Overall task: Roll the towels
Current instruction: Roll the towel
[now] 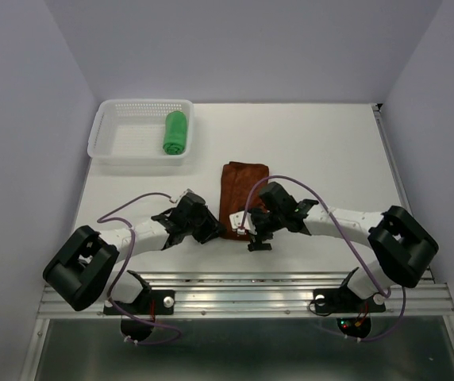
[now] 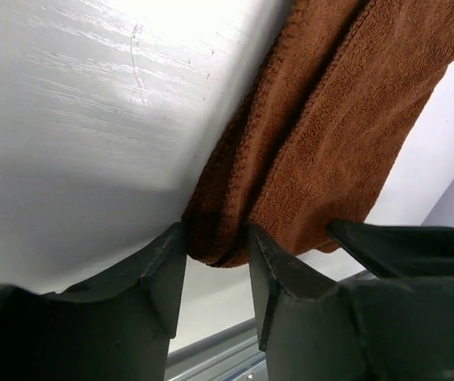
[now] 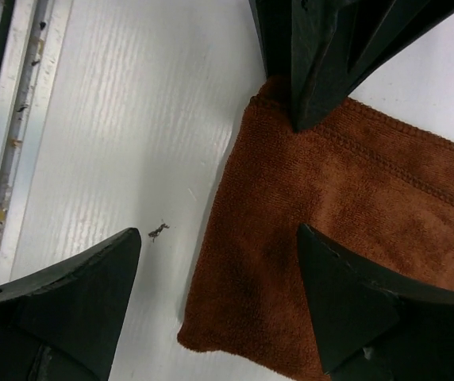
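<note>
Top external: brown towel (image 1: 243, 186) at table centre, white table (image 1: 330, 151) running wide toward 3 o'clock. Left gripper (image 2: 215, 244) closing on the towel's folded near edge. Right gripper (image 3: 219, 238) spread, straddling its near edge. Green towel (image 1: 175, 132) rolled in basket (image 1: 104, 128), 11 o'clock.

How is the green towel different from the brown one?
The bright green cloth towel is rolled; the rust-brown cloth towel lies mostly flat. The green one sits in the white perforated plastic basket; the brown one is on the white table. Neither is pinched yet; the left gripper is closing on the brown one. Both are cloth.
</note>
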`<state>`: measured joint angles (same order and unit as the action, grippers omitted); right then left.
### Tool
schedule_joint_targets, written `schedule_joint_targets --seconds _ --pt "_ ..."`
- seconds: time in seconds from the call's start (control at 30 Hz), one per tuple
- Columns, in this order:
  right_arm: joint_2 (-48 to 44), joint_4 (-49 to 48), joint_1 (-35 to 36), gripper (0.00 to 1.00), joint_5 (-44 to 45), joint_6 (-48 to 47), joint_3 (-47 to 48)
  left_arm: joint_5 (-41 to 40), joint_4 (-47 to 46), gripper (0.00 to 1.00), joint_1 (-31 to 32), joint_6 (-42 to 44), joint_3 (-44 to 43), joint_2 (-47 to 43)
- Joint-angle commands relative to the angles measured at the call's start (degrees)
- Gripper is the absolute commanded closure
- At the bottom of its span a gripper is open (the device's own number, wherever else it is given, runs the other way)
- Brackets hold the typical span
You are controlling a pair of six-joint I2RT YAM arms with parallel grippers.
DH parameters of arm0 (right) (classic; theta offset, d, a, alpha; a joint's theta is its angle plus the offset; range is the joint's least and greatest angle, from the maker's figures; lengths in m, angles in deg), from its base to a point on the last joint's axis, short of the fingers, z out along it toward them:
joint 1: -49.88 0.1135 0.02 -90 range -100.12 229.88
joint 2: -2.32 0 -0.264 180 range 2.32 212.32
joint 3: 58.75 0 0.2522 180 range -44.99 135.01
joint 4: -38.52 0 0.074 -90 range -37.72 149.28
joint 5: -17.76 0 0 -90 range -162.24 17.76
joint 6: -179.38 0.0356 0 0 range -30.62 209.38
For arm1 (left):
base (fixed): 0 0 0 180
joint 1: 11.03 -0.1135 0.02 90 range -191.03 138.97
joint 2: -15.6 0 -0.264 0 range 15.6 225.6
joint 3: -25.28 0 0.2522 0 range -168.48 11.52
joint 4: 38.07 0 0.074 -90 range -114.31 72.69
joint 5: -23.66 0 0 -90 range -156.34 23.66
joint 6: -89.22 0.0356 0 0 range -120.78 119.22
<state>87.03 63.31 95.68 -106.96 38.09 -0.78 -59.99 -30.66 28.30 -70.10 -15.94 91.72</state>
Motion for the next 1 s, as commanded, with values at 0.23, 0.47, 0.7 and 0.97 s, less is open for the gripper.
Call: schedule_joint_targets --seconds 0.23,0.47,0.7,0.97 --pt "4.1 -2.3 0.6 0.28 2.1 -8.6 -1.2 0.7 -1.4 0.75 0.4 1.4 -1.7 2.0" --pt "5.3 -4.3 0.6 0.74 2.8 -8.7 -2.2 0.9 0.5 0.79 0.4 -0.2 -0.9 -1.8" --pt "1.4 -2.0 0.6 0.99 0.7 -1.1 0.4 -0.2 3.4 0.7 0.5 -0.2 -1.5 -5.7" --pt "-2.3 -0.9 0.6 0.99 -2.5 10.0 3.0 -3.0 9.4 0.37 0.4 0.9 -4.1 -9.8"
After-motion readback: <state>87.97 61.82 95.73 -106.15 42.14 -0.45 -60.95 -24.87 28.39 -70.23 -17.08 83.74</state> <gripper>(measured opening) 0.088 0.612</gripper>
